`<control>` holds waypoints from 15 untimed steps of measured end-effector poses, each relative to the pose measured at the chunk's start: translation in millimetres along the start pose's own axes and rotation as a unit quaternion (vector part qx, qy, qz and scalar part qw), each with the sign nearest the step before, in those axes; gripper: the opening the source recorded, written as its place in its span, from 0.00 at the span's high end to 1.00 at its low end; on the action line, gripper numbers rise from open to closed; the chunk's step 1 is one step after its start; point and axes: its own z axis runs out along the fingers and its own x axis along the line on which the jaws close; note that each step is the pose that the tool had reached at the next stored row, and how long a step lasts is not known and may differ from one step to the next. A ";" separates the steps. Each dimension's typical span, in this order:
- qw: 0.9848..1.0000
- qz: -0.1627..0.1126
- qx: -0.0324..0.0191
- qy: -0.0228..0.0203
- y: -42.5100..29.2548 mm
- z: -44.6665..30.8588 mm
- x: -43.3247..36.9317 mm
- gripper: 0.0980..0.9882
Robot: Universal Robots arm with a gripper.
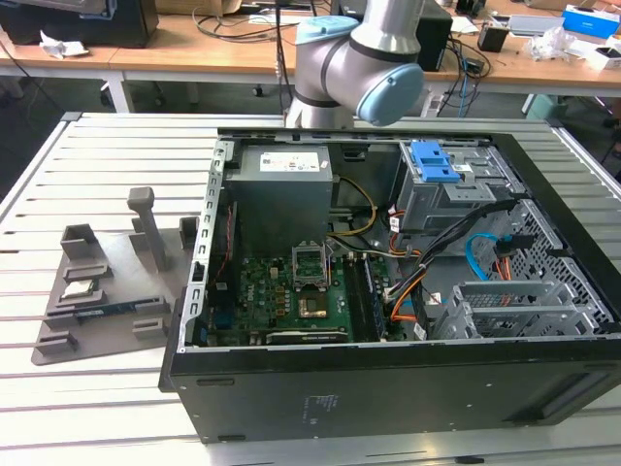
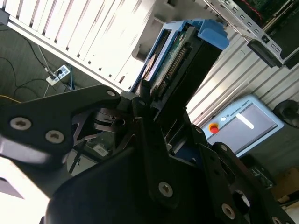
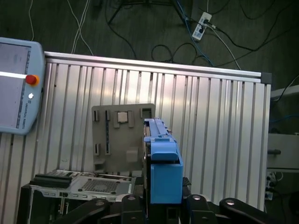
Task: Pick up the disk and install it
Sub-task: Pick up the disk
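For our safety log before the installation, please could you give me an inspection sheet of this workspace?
Surface: slatted metal table, carrying the computer case and grey tray.
Job's things: the disk, held off the table, outside the computer case.
Clutter: small chip on the grey tray.
Grippers: gripper shut on the disk.
Cables: wires inside the computer case; cords and power strip on the floor.
Surroundings: teach pendant; cluttered desks.

Gripped end of disk behind claw
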 end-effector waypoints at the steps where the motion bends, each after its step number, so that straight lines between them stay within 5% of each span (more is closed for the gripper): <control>1: 1.000 0.000 0.000 0.000 -5.7 0.8 0.6 0.70; 15: 1.000 0.000 0.000 0.003 -57.5 11.7 5.4 0.70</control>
